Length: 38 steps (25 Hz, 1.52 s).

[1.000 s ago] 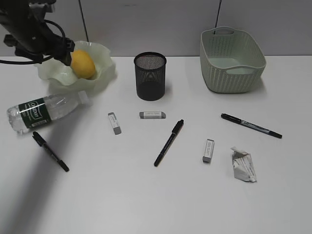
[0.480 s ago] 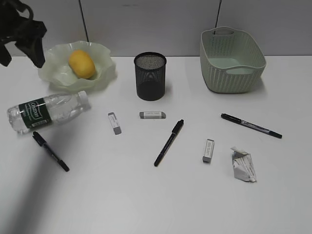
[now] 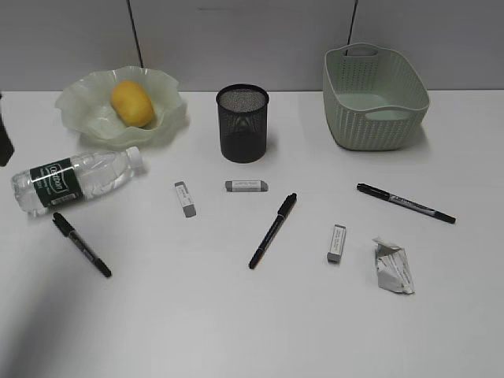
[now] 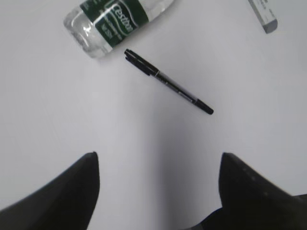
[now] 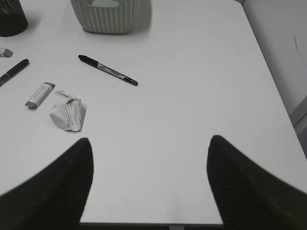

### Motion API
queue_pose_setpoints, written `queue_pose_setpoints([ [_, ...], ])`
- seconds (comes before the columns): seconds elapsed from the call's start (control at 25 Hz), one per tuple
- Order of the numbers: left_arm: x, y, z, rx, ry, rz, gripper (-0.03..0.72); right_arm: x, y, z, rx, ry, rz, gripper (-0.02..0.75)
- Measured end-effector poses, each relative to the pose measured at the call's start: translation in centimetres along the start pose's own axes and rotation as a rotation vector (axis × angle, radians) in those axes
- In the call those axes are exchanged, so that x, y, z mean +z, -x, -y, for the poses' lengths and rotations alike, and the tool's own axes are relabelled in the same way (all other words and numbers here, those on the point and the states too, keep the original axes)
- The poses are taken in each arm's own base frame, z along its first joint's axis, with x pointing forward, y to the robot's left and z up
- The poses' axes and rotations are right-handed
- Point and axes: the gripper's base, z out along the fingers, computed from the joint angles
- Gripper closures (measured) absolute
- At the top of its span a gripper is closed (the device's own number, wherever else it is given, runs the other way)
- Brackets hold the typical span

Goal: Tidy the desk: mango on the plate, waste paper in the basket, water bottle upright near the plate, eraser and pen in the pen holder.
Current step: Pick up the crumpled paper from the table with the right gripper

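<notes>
While the left arm hung over the plate (image 3: 87, 118) a second ago, it's now pulled back to the left edge of the exterior view; only a dark sliver shows there. Mango (image 3: 131, 103) sits in the plate, uncovered. Nothing else on the desk (image 3: 236, 315) has shifted.

Left gripper (image 4: 158, 165): fingers spread wide, nothing between them, hovering above bare desk near the leftmost pen (image 3: 81, 244). Right gripper (image 5: 149, 151): fingers also spread, empty, over the desk's right front; not seen in the exterior view.

Cut off: left wrist view shows only the base half of the water bottle (image 3: 75, 179) and a corner of one eraser (image 4: 264, 14). Right wrist view clips the pen holder (image 3: 242, 123) and the basket (image 3: 374, 98). Print on the waste paper (image 3: 394, 266) is too small to read.

Count: 3 pens (left, middle (image 3: 272, 229), right (image 3: 405, 202)), 3 erasers (others at (image 3: 246, 186), (image 3: 336, 242)), 1 bottle lying on its side below the plate, 1 paper wad at right front, holder and basket at the back
</notes>
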Motion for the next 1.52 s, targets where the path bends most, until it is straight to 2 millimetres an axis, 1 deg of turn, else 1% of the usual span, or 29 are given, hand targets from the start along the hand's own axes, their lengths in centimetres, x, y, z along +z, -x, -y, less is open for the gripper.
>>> queue_pose_setpoints([
  [0.12,-1.2,-3.8,-0.3,0.007,-0.006,0.088,0.106,0.0,0.0,0.0,0.000,0.000,0.000,0.155],
  [0.28,-2.3,-8.5,-0.6,0.006,-0.018,0.187,0.106,0.0,0.0,0.0,0.000,0.000,-0.001,0.155],
  [0.4,-3.2,-11.7,-0.6,0.000,-0.042,0.298,0.106,0.0,0.0,0.0,0.000,0.000,0.000,0.155],
  [0.44,-4.0,-13.0,-0.7,-0.002,-0.054,0.364,0.107,0.0,0.0,0.0,0.000,0.000,0.000,0.155],
  [0.48,-4.2,-14.1,-0.7,-0.004,-0.065,0.402,0.107,0.0,0.0,0.0,0.000,0.000,0.000,0.155],
  [0.56,-4.7,-15.8,-0.8,-0.004,-0.074,0.471,0.107,0.0,0.0,0.0,0.000,0.000,0.000,0.155],
  [0.72,-6.5,-19.4,-1.0,0.001,-0.092,0.658,0.107,0.0,0.0,0.0,0.000,0.000,-0.001,0.155],
  [0.8,-7.1,-20.7,-1.1,0.004,-0.099,0.732,0.112,0.0,0.0,0.0,0.000,0.000,0.000,0.155],
  [0.92,-7.7,-22.0,-1.2,0.008,-0.098,0.799,0.117,0.0,0.0,0.0,0.000,0.000,0.000,0.155],
  [1.0,-7.8,-22.5,-1.3,0.011,-0.086,0.812,0.118,0.0,0.0,0.0,0.000,0.000,0.000,0.155],
  [1.32,-7.4,-22.7,-1.7,0.061,-0.017,0.790,0.118,0.0,0.0,0.0,0.000,0.000,0.000,0.155],
  [1.4,-6.9,-22.7,-1.8,0.066,-0.013,0.772,0.118,0.0,0.0,0.0,0.000,0.000,0.000,0.155],
  [1.52,-5.5,-22.9,-1.7,0.067,-0.016,0.705,0.118,0.0,0.0,0.0,0.000,0.000,0.000,0.155],
])
